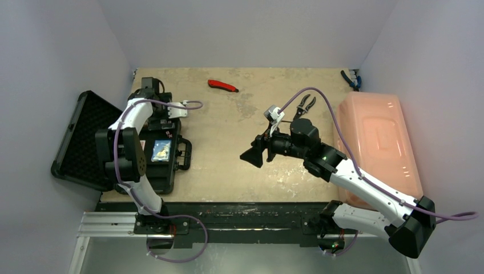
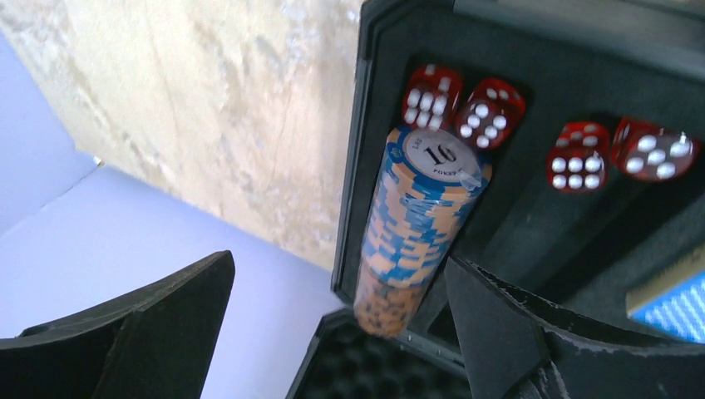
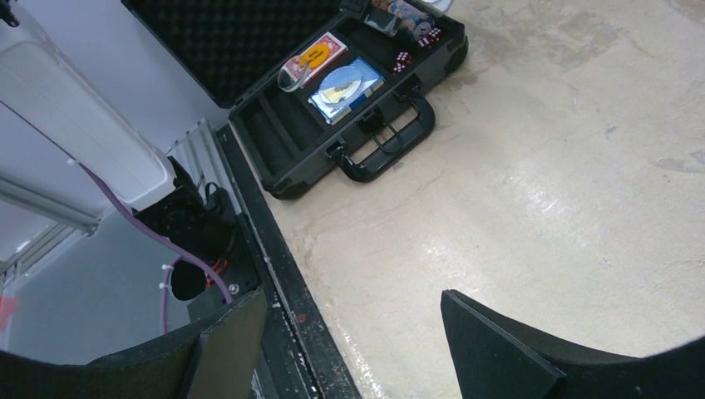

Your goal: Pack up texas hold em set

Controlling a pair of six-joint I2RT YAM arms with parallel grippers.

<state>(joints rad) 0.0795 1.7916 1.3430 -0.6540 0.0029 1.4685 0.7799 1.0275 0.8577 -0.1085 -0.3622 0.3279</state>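
case (image 1: 169, 181): open under left gripper; rigid, shut by lid edge
left gripper (image 2: 332, 332): jaws spread, empty
right gripper (image 3: 349, 332): jaws spread, empty, case well ahead
chip roll (image 2: 416, 224): in foam slot between left fingers; probably heavy, loose stack, squeeze end to end
dice (image 2: 428, 96): just beyond roll; hard, tiny

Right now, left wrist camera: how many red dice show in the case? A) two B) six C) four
C: four red dice show in the case, next to the chip roll.
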